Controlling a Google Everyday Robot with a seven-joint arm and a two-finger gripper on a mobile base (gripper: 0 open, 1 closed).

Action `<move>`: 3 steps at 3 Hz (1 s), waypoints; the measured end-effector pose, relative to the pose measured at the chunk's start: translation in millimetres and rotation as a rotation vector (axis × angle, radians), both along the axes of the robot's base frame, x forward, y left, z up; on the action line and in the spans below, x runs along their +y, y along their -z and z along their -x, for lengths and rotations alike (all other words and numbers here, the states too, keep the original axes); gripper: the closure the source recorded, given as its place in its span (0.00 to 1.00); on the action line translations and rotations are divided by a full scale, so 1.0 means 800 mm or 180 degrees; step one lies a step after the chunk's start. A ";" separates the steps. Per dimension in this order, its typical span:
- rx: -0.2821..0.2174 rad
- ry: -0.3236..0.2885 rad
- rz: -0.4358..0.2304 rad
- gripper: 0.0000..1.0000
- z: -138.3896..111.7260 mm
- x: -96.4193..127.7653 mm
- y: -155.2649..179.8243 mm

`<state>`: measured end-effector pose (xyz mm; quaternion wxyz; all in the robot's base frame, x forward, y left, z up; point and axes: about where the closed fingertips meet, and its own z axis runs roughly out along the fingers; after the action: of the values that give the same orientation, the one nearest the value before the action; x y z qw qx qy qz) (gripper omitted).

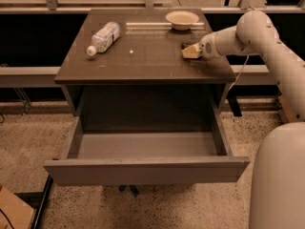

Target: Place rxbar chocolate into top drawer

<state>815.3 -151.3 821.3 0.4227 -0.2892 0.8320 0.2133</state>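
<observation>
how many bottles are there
1: the water bottle lies on its side at the back left of the table. The hand is low at the right, possibly hiding small items.

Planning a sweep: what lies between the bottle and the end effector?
Camera view: just a small white speck on the table; end effector low at its right.

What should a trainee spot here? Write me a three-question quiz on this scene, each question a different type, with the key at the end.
1. Fill in: the end effector is low over the table's ___ side.
2. True or false: the top drawer is pulled open.
3. The water bottle lies: A) on the table's left rear, B) in the drawer, C) in the end effector.
Key: 1 right; 2 true; 3 A.
</observation>
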 end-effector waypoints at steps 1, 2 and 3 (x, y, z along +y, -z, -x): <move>0.0000 0.0000 0.0000 0.27 0.000 0.000 0.000; 0.0000 0.0000 0.0000 0.00 0.000 0.000 -0.001; -0.0002 0.0000 0.0000 0.00 0.000 0.000 -0.001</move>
<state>815.3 -151.3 822.1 0.4230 -0.2894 0.8318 0.2132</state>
